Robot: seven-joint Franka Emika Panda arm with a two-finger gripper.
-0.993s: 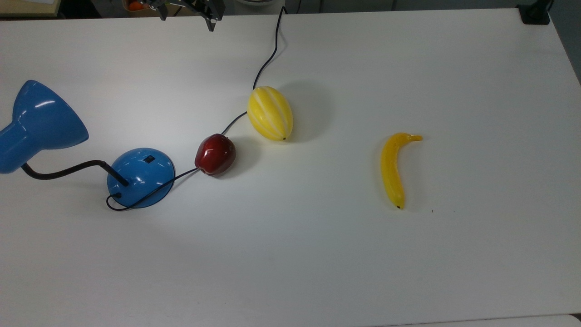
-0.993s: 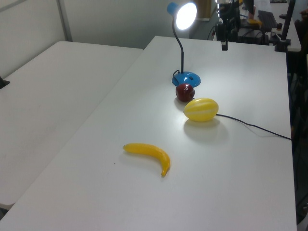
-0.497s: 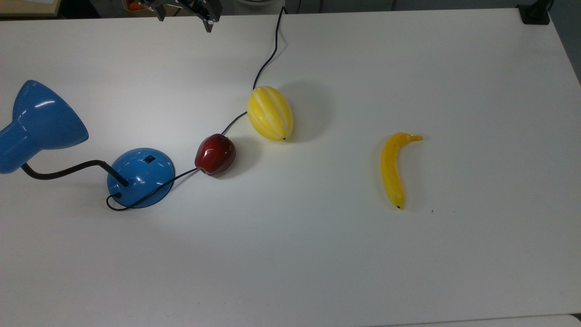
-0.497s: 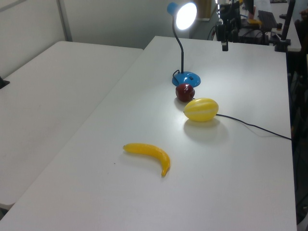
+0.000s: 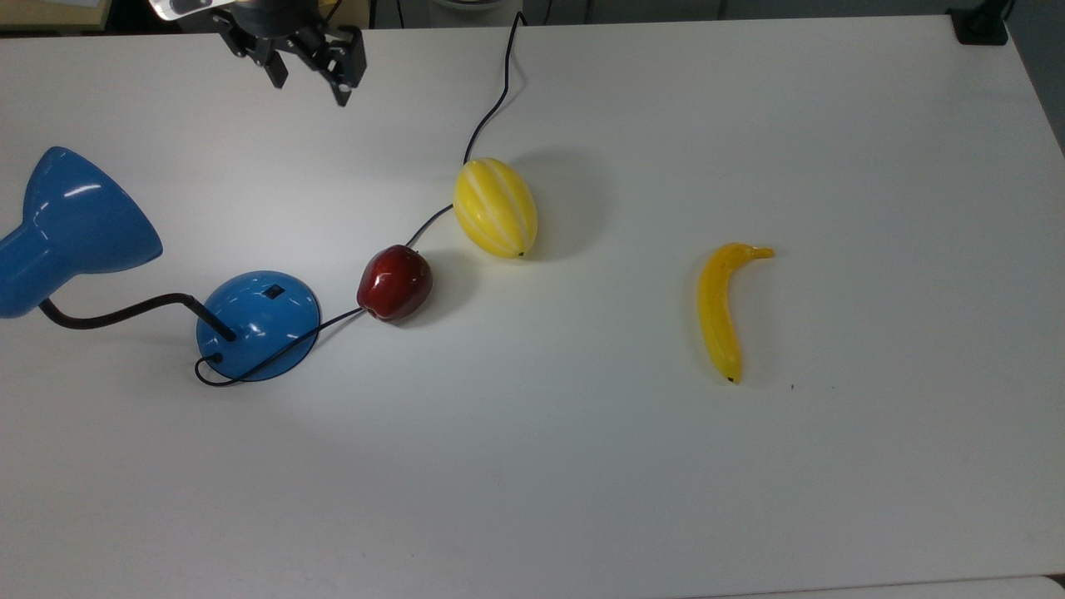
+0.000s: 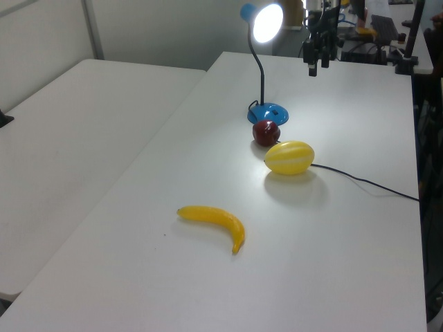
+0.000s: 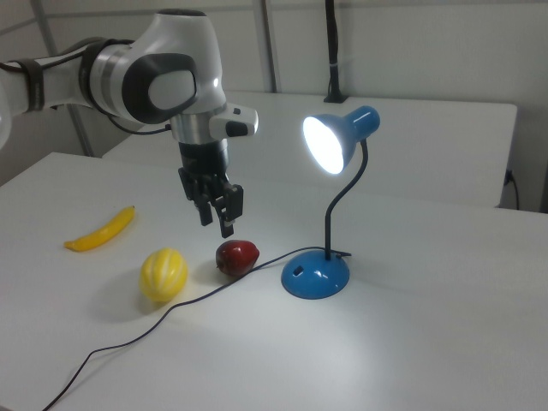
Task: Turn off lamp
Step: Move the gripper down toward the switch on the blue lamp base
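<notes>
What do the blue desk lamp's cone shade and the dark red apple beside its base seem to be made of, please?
The blue cone-shaped lamp shade looks like painted metal or hard plastic with a glossy finish: sharp white highlights streak its smooth surface. I cannot tell which. The dark red apple looks like artificial fruit, probably plastic or coated foam: its skin is evenly coloured and shiny, with a bright glint on top.

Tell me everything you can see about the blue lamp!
The lamp is shiny blue and looks like painted metal. Its cone shade is glowing, so it is switched on. A bent black neck joins the shade to a round domed base with a small black switch on top. The base sits on the white table. Its black cord runs past the red apple and the yellow melon.
</notes>
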